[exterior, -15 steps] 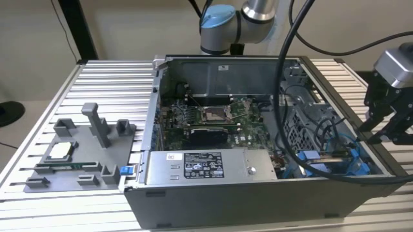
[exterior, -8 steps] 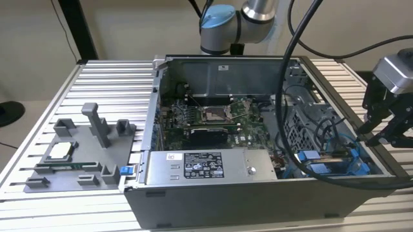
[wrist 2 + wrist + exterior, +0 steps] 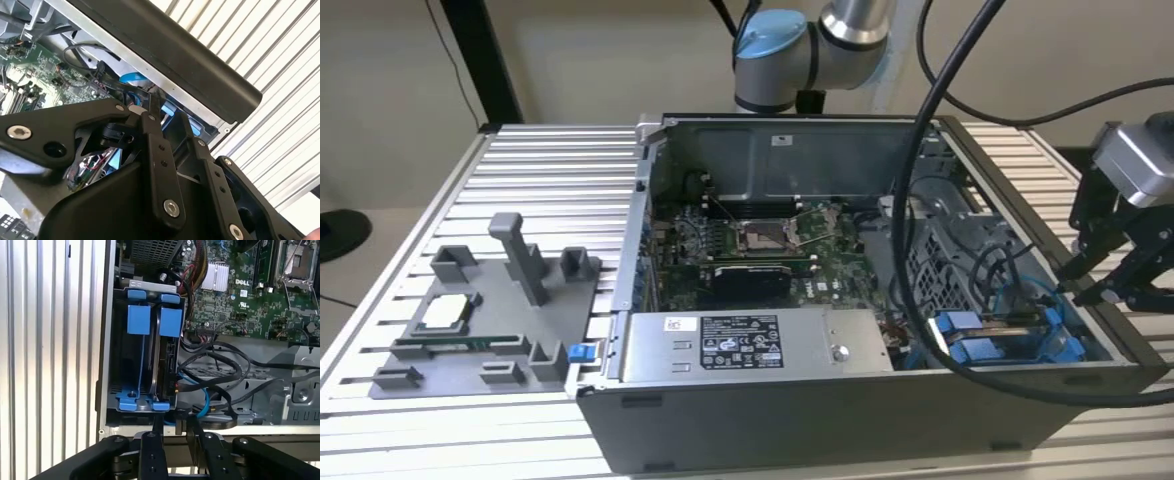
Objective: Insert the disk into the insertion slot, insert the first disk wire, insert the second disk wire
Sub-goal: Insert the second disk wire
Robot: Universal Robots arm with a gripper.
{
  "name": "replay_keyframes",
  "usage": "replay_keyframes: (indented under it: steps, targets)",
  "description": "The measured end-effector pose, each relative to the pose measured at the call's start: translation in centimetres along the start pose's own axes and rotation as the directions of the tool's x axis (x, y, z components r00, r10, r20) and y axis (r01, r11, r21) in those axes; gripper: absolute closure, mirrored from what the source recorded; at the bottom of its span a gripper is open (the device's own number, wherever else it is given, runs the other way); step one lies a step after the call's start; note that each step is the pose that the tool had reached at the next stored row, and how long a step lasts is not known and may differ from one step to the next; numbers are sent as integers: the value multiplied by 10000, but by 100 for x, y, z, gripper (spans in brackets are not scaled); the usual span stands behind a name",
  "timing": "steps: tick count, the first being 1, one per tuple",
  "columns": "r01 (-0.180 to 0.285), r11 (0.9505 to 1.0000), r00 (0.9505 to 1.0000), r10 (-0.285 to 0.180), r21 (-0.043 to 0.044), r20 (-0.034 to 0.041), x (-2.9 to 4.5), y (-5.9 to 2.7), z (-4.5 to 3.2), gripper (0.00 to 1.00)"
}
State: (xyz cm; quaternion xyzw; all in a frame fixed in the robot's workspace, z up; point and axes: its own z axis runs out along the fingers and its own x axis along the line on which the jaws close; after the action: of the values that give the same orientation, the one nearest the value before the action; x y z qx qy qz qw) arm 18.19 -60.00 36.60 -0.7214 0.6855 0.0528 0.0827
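I see disk seated on edge in insertion slot, at PC case corner twd tabletop edge, exterior view's right. Black cables run to its end. Gripper hovers just beside slot; grip state: open.

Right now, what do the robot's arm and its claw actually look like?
The arm is made of silver-grey tubes with rounded joints, one capped in light blue. Thick black cables loop down beside it. The gripper is a grey block carrying black jointed bars pinned with silver screws.
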Motion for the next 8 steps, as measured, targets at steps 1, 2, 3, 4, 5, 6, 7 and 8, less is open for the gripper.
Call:
replay_keyframes:
  steps: [1,2,3,4,5,6,7,8]
  targets:
    - [-1,10000,10000,1,1,21,5,0,6,0]
    - [-4,10000,10000,4,3,49,9,1,12,0]
    - [-8,10000,9999,8,7,100,12,1,17,0]
    - [-13,10000,9999,13,12,171,13,2,21,0]
    - [-16,10000,9997,15,18,256,14,2,23,0]
    - [-20,10000,9994,19,24,359,16,2,26,0]
    - [-25,10000,9989,24,29,463,20,2,28,0]
    - [-30,10000,9986,28,33,525,27,2,28,0]
